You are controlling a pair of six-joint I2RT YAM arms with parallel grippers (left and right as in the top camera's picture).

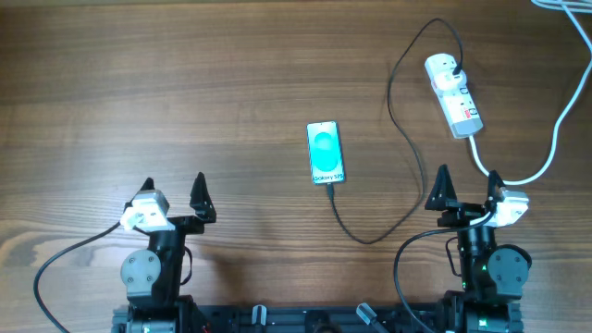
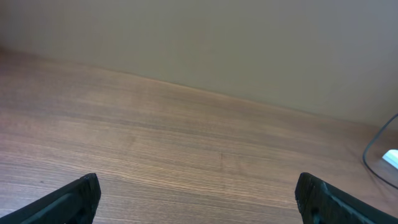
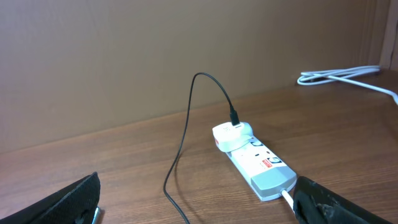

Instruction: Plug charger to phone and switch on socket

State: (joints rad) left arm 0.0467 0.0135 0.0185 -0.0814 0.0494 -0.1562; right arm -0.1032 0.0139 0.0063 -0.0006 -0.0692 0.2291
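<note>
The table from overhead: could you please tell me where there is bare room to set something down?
The left half of the table is bare, from the phone leftward, beyond the left end effector. The right is crowded: the charger loops between phone and socket, with the white cord alongside.

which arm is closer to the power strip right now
Right. The right arm sits just short of the power strip, nearly in line with it, jaws open; the left arm is far off to the strip's left, beyond the phone.
</note>
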